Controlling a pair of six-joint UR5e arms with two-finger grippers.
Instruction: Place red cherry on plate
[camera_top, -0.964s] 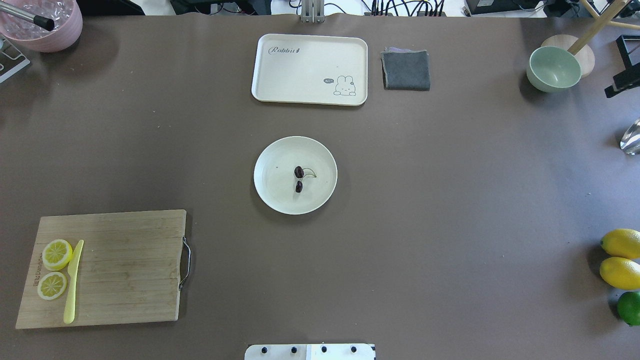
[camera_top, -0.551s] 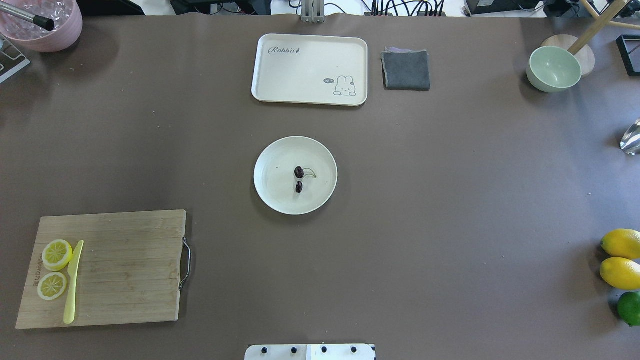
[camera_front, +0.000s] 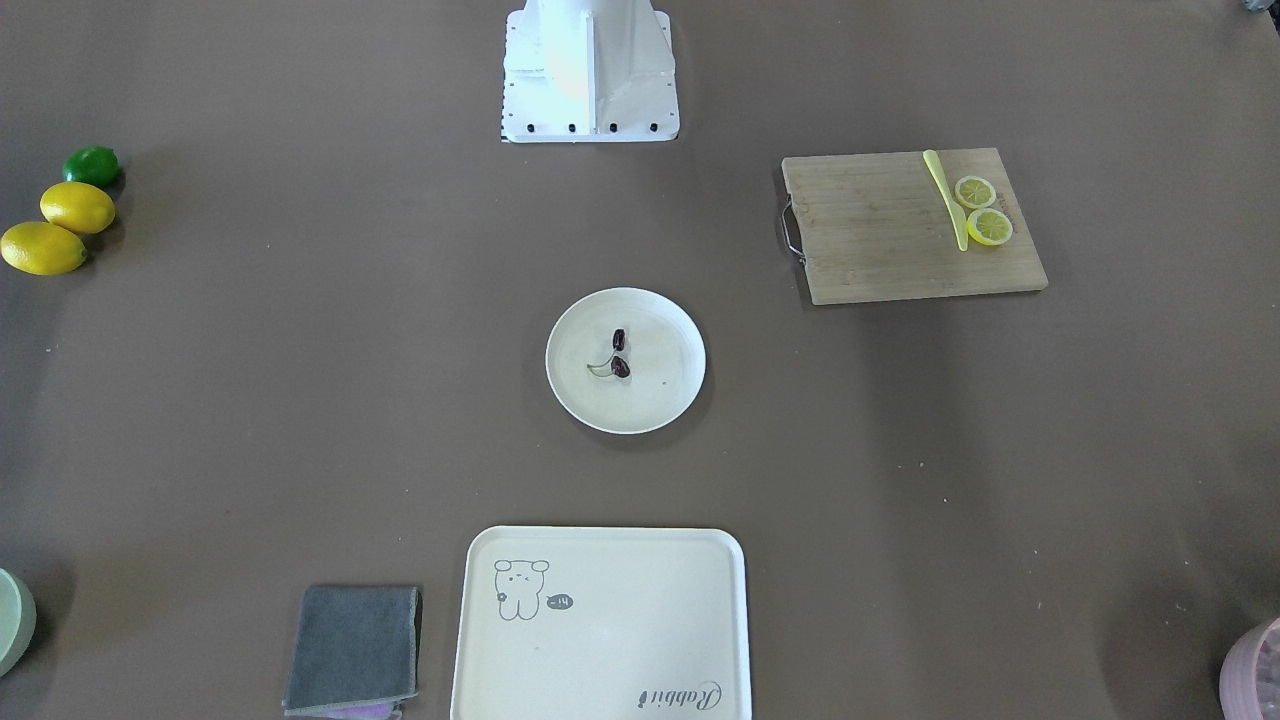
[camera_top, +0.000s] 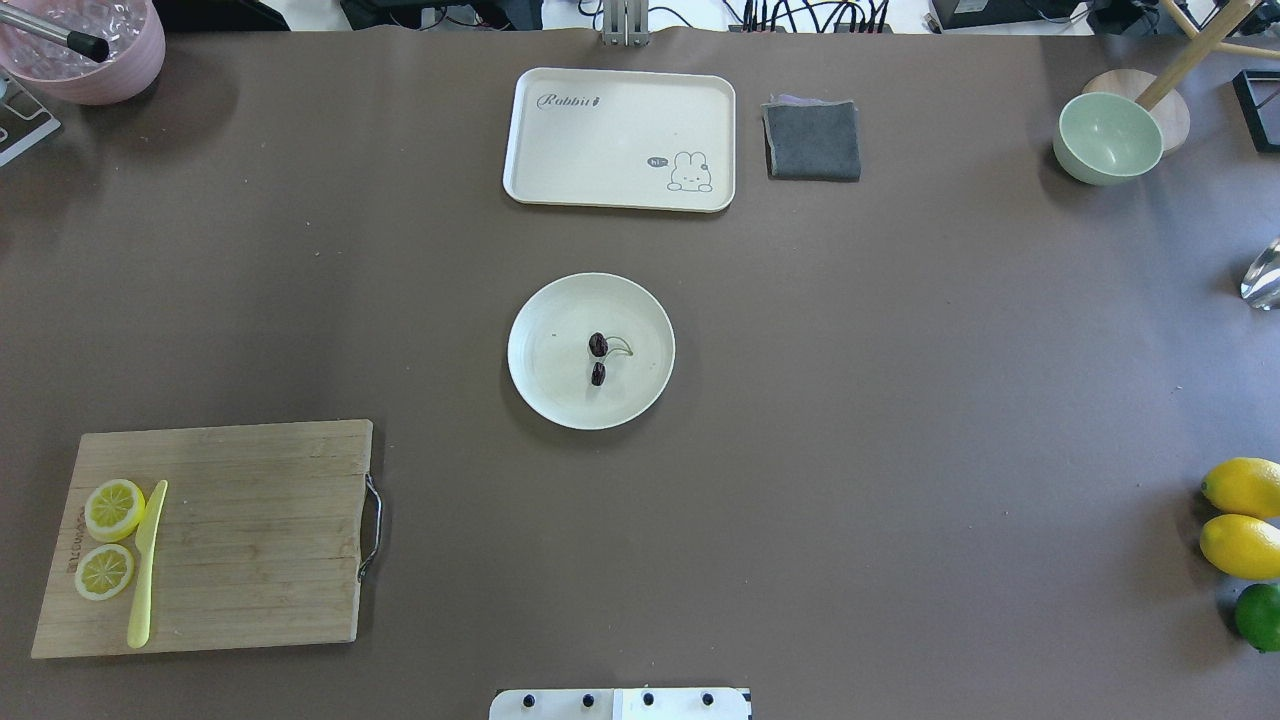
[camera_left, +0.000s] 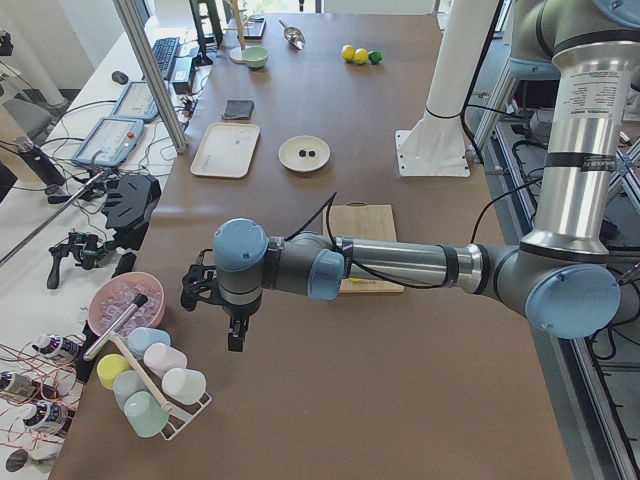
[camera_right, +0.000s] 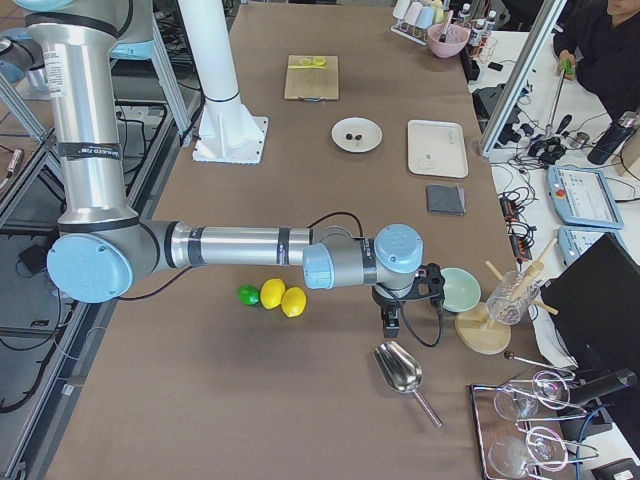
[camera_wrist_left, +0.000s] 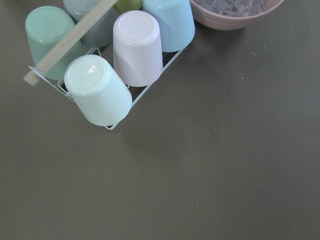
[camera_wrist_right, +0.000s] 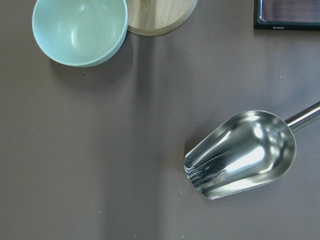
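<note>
The red cherry (camera_top: 598, 346), a dark glossy pair on a thin green stem, lies inside the round cream plate (camera_top: 545, 392) at the table's middle; it also shows as the cherry (camera_front: 620, 354) on the plate (camera_front: 662, 400) in the front view. No gripper is near it. My left gripper (camera_left: 235, 335) hangs over the table's left end beside a rack of cups, and my right gripper (camera_right: 390, 324) hangs over the right end near a metal scoop. Both show only in the side views, so I cannot tell whether they are open or shut.
A cream tray (camera_top: 620, 138) and grey cloth (camera_top: 812, 140) lie behind the plate. A cutting board (camera_top: 250, 540) with lemon slices (camera_top: 113, 508) and a yellow knife sits front left. Green bowl (camera_top: 1107, 137), lemons (camera_top: 1243, 515), lime, scoop (camera_wrist_right: 240, 155), cup rack (camera_wrist_left: 107, 55), pink bowl.
The right arm's dark gripper, seen at the overhead view's right edge a second ago, has left that view. The cherry and plate have not moved.
</note>
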